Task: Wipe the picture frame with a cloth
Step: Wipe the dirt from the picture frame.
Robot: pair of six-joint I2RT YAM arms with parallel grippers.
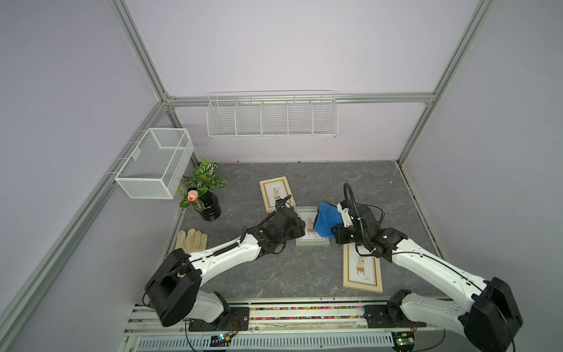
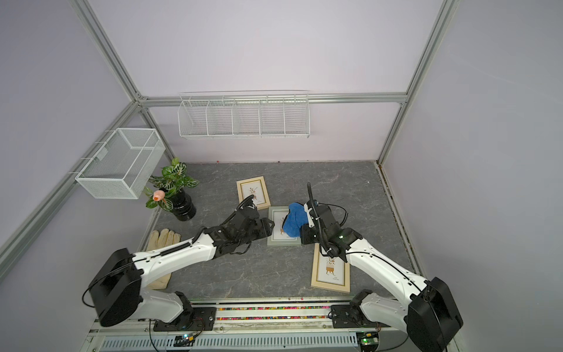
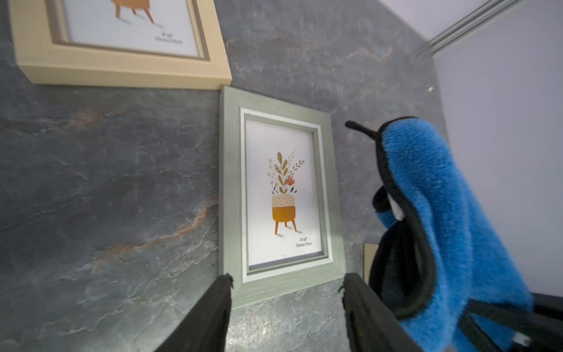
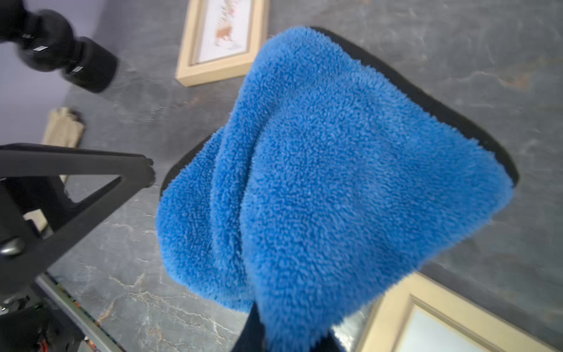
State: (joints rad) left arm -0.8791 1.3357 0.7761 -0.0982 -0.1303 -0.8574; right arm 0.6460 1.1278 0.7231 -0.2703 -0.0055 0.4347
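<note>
Right hand (image 1: 338,234) clenched on the cloth (image 1: 326,221), which hangs bunched from it, blue plush out and dark edge showing in the right wrist view (image 4: 320,183). In both top views the cloth sits over the right part of the grey-green picture frame (image 1: 312,242). In the left wrist view it looks raised beside that frame's edge (image 3: 441,213), so I can't tell if it contacts the glass. The frame lies flat mid-table (image 1: 274,274), print up, showing a plant in an orange pot. Left hand (image 3: 286,280) is released, fingers spread, nothing between them. It sits at the frame's left side in a top view, and the wrist view has its fingertips (image 3: 227,279) just short of the frame's short edge, one toward each end. They don't touch it. Far beige frame (image 1: 264,198) lies flat behind the left hand, its corner just beside the grey-green frame's corner. Near beige frame (image 1: 347,271) lies flat under the right arm, partly covered. Beige glove (image 1: 192,239) lies at the table's left edge, the potted plant (image 1: 202,183) in the black vase (image 1: 210,208) behind it. There's a mesh basket (image 1: 152,164) on the left rail and a wire rack (image 1: 271,117) on the back wall.
</note>
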